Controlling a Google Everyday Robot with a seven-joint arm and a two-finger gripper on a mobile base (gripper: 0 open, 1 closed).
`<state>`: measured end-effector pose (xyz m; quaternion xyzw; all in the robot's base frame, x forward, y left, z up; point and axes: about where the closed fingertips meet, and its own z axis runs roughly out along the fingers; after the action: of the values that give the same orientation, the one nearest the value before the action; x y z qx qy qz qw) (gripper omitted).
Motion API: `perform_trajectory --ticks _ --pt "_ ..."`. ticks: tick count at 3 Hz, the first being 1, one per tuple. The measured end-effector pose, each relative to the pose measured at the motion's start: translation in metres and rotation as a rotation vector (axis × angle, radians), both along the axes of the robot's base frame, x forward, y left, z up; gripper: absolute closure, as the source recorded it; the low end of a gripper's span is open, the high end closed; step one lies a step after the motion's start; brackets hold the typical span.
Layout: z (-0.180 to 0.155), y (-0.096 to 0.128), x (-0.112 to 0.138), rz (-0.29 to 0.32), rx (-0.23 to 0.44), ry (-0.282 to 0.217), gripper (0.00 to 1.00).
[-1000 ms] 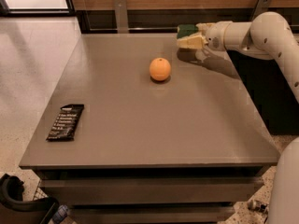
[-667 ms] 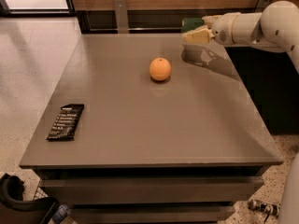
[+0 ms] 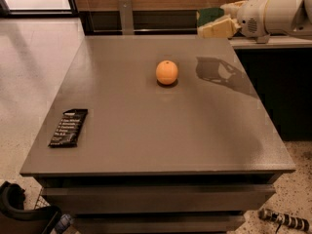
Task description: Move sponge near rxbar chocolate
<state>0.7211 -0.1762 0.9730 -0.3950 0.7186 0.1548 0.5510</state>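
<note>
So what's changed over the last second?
The gripper, jaws clamped on the green-topped yellow foam sponge, has carried it higher above the far right corner of the grey table, drifting slightly right in view. Nothing was grabbed or released. The round orange fruit and the black-wrapped rxbar chocolate at front left stayed put.

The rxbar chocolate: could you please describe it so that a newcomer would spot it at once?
Start at the grey table and go to its front-left corner, far from the gripper holding the sponge above the back-right edge. The rxbar chocolate lies flat there. Unlike the round orange, it is a long black bar with white lettering.
</note>
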Motion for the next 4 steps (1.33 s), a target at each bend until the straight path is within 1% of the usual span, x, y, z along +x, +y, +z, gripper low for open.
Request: perform_trajectory --ticks 1,2,3,4 --pt "0.019 0.013 -0.049 0.036 0.002 0.02 1.0" --pt "0.026 0.043 -0.12 0.09 0.024 0.038 1.0" --pt "0.011 0.072 -0.169 0.134 0.052 0.043 1.0" --pt "-0.021 0.104 -0.202 0.231 0.081 0.068 1.0"
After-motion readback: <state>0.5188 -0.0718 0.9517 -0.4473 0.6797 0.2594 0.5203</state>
